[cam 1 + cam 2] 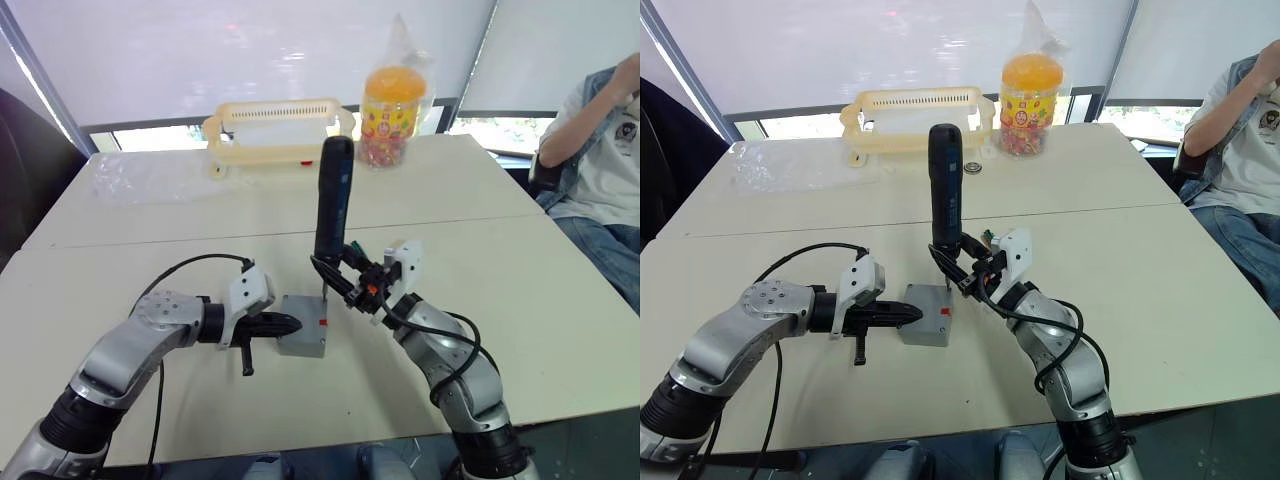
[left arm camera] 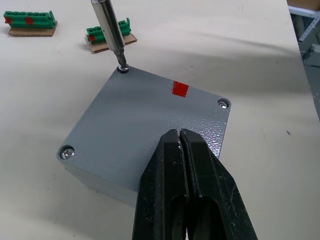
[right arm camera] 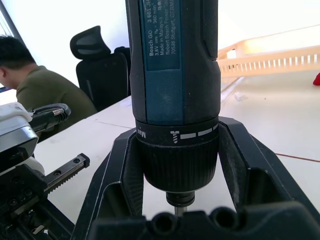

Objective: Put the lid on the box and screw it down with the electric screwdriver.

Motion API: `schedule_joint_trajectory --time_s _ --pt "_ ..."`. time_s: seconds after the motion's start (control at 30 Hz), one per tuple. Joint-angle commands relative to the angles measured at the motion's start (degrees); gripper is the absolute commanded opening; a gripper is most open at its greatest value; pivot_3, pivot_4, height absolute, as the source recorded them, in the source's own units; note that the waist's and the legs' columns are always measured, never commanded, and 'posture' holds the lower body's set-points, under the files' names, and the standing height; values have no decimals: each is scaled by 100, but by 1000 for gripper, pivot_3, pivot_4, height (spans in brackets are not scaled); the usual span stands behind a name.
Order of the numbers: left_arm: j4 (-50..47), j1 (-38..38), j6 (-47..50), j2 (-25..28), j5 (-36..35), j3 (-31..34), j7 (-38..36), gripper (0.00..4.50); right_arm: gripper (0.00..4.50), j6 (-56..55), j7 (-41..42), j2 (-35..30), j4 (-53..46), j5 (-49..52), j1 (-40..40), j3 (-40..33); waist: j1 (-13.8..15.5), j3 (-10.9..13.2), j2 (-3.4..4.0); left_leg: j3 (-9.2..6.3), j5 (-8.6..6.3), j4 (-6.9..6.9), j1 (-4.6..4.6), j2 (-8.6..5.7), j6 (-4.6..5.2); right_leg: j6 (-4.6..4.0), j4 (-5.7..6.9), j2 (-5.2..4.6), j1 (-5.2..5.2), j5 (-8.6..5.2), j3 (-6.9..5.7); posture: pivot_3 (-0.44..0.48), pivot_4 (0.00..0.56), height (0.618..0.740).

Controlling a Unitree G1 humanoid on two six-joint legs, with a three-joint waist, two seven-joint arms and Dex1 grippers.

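Counting first: one grey box [image 1: 927, 326] with its lid [image 2: 145, 117] already on, one electric screwdriver [image 1: 945, 190], three screw heads visible at the lid's corners, one red mark on the lid. Beyond the box, two green connector blocks [image 2: 30, 20] on cardboard scraps. At the table's [image 1: 500, 230] far edge, one cream basket [image 1: 280, 130] and one orange-capped jar [image 1: 392, 115]. Two people [image 1: 600, 150] seated, one at each side.

My right claw [image 1: 962, 272] stands behind the box, fingers clamped around the screwdriver's collar, tool upright, bit down on the lid's far corner screw. My left claw [image 1: 902, 316] reaches in level from the box's left, fingers pressed together, tips resting on the lid's left side.
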Motion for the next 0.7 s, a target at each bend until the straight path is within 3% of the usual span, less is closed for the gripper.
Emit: schedule_joint_trajectory --time_s 0.03,0.7 --pt "64 97 99 61 108 -103 15 0 1689 -263 69 28 -143 -49 -1 47 -1 0 0 0 0 0 0 0 0 0 0 0 0 0 0 0 150 740" --pt "148 97 35 60 185 -143 25 0 1689 -945 222 -178 223 -739 362 476 -1 -1 -2 0 0 0 3 0 0 0 0 0 2 -1 0 0 150 740"
